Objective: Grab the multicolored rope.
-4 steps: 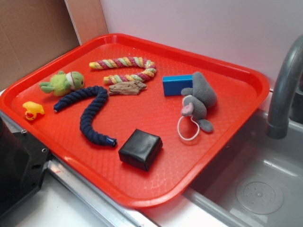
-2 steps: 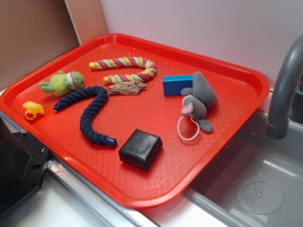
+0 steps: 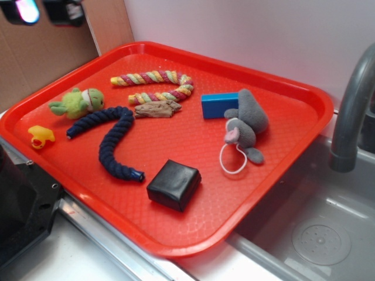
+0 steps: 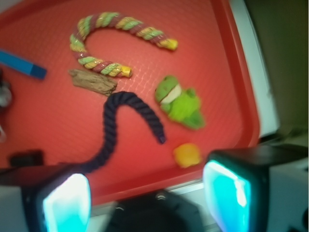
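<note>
I see my gripper spread wide above the red tray, holding nothing. The multicolored rope lies hooked at the tray's 11 o'clock, touching the driftwood piece.

Plain white wall behind, brown cardboard panel at the left, a grey faucet arching over the steel sink at right.

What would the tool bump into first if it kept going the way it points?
Probably the navy rope, roughly centred ahead of the open tool in its camera view; the multicolored rope lies further on. Depth is unclear.
</note>
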Tool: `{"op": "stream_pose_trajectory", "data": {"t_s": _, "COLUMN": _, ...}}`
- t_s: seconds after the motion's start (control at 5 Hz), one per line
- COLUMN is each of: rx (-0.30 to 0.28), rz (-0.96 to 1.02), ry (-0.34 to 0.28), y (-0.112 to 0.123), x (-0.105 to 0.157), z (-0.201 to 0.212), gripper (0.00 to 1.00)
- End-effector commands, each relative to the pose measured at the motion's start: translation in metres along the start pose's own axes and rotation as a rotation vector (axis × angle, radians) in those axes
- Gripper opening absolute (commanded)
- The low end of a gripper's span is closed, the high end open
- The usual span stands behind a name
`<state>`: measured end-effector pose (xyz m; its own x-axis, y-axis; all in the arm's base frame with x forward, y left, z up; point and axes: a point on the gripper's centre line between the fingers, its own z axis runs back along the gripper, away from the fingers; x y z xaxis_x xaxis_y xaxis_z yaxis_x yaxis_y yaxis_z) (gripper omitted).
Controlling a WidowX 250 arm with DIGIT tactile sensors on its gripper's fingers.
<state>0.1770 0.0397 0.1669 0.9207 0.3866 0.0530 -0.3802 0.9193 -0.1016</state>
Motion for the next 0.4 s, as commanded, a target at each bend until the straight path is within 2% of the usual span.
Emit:
{"op": "stream_pose_trajectory", "data": {"t_s": 0.0, "rx": -0.028, "rz": 0.291, "ry": -0.164, "y": -0.009, "x": 0.049, "z": -0.05, "gripper": 1.0}}
{"op": "stream_pose_trajectory", "data": {"t_s": 0.2, "rx": 0.016, "rz": 0.211, "ry": -0.154, "y": -0.026, "x": 0.069, "z": -0.079, "gripper": 1.0}}
